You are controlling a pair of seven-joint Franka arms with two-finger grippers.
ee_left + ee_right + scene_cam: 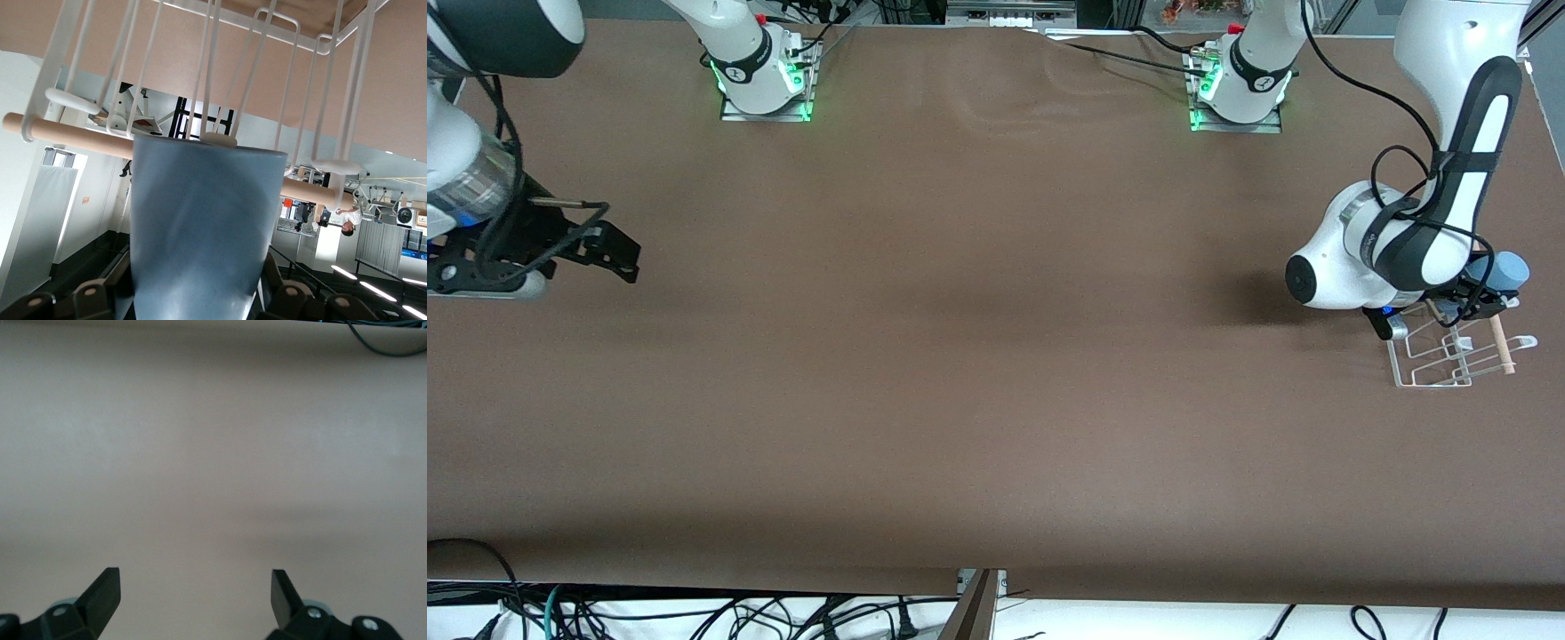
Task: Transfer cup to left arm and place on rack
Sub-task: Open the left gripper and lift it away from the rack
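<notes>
While the right pincer (pixel 193 593) waits apart, the left pincer (pixel 1480 300) clamps the cup (pixel 1504 269) over the rack (pixel 1449 356).

Brown table (pixel 978 356) (evenly lit), tangled cables (pixel 694 613) on the floor.

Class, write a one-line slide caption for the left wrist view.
Left gripper holds the blue cup against the white wire rack.

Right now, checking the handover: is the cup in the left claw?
Yes: the left claw grips the cup at the rack.
</notes>
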